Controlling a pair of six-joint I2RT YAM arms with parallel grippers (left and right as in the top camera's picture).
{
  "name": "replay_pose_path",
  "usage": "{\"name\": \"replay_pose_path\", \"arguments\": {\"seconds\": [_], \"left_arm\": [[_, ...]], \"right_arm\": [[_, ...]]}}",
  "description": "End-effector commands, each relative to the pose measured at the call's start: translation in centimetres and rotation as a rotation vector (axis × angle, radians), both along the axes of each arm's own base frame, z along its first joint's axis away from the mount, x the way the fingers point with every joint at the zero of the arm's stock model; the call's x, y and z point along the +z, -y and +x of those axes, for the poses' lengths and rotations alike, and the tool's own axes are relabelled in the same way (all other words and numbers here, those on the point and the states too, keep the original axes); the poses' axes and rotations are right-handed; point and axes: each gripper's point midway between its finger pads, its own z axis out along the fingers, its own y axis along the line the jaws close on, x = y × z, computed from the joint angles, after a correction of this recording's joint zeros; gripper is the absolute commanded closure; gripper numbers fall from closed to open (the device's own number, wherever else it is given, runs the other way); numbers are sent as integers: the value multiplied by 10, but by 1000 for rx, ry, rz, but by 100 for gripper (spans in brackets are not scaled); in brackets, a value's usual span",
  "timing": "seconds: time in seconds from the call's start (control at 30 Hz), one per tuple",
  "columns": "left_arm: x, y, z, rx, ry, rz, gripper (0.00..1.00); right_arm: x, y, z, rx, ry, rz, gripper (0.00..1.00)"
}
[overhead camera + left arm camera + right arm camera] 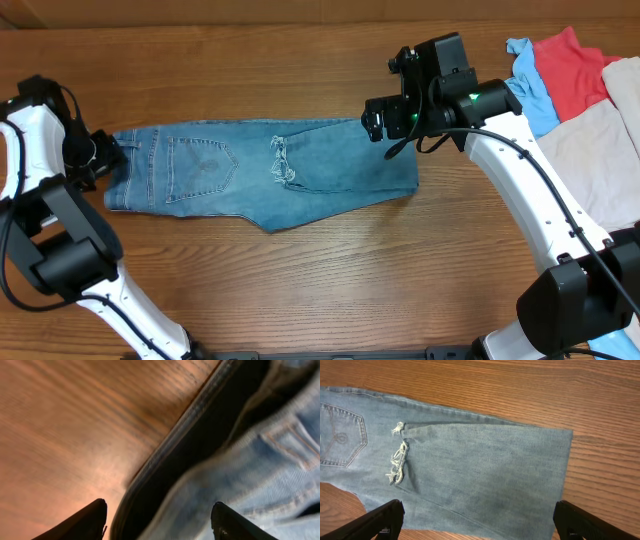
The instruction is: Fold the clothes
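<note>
Denim, light blue: one pair of jeans (265, 175), folded short, lying flat on the wooden table (330, 280) left of centre. The back pocket (200, 165) faces up, with the frayed hem (283, 165) laid just beside it.

At the waistband end, the left gripper (159, 510) has its fingers (87, 520) spread. The wrist view is blurred, and contact with the cloth cannot be told.

Over the folded right end, the right gripper (478, 506) has its fingers (382, 520) wide apart, holding nothing. Their bases are cut off by the frame.

Far right corner, heaped: light blue piece (527, 85), red piece (570, 65) and beige piece (610, 150). The beige piece is cropped by the edge, and the arm partly hides them.
</note>
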Motion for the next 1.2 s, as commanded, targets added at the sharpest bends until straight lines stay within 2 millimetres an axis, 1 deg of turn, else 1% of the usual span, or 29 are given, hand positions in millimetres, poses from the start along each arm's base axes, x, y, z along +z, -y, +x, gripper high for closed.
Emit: {"name": "replay_pose_path", "arguments": {"seconds": [0.0, 0.03, 0.07, 0.1, 0.13, 0.27, 0.33, 0.37, 0.43, 0.47, 0.53, 0.57, 0.6, 0.63, 0.73, 0.83, 0.9, 0.93, 0.97, 1.03, 1.07, 1.17], "left_arm": [[-23, 13, 18, -54, 44, -108, 29], [-37, 20, 22, -71, 52, -163, 28], [-46, 22, 22, -68, 42, -180, 28], [-54, 23, 21, -67, 28, -188, 28], [-69, 25, 16, -64, -4, -205, 28], [-94, 30, 7, -56, -61, -238, 30], [-101, 31, 5, -55, -73, -246, 32], [-103, 31, 5, -55, -79, -248, 39], [-104, 30, 6, -55, -74, -246, 51], [-104, 30, 7, -55, -67, -243, 62], [-105, 29, 8, -56, -63, -242, 72], [-105, 29, 8, -57, -64, -240, 78], [-105, 29, 9, -60, -61, -239, 92], [-105, 29, 9, -60, -61, -239, 96], [-103, 26, 7, -52, -60, -239, 96], [-83, 12, 9, -14, -38, -228, 96], [-56, -7, 14, 12, 7, -202, 96], [-39, -18, 18, 27, 40, -183, 96], [-15, -34, 21, 46, 85, -155, 96], [16, -52, 24, 69, 141, -118, 96], [41, -67, 25, 92, 185, -86, 96], [78, -89, 25, 140, 251, -38, 96]], "right_arm": [[1, 3, 0, -1, 5, -12, 0], [1, 3, -1, -1, 1, -13, 0], [1, 3, -1, -1, 1, -13, 0], [1, 3, -1, -1, 0, -13, 0], [0, 3, -2, -2, -3, -13, 0], [-2, 4, -5, -4, -20, -17, 0], [-2, 4, -6, -4, -22, -18, 0], [-2, 4, -6, -4, -22, -18, 0], [-2, 4, -6, -4, -22, -18, 0], [-2, 4, -6, -4, -22, -18, 0], [-2, 4, -6, -4, -23, -18, 0], [-2, 4, -6, -4, -22, -18, 0], [-2, 4, -6, -4, -22, -18, 0], [-2, 4, -6, -4, -22, -18, 0], [-2, 4, -6, -5, -22, -19, 0], [-2, 12, -2, -28, -15, -35, 0], [-3, 29, 4, -109, -14, -64, 0], [-3, 38, 7, -141, -12, -74, 0], [-3, 49, 10, -166, -13, -74, 0], [-4, 66, 13, -206, -18, -74, 0], [-4, 80, 15, -238, -25, -75, 0], [-7, 102, 15, -289, -46, -80, 0]]}}
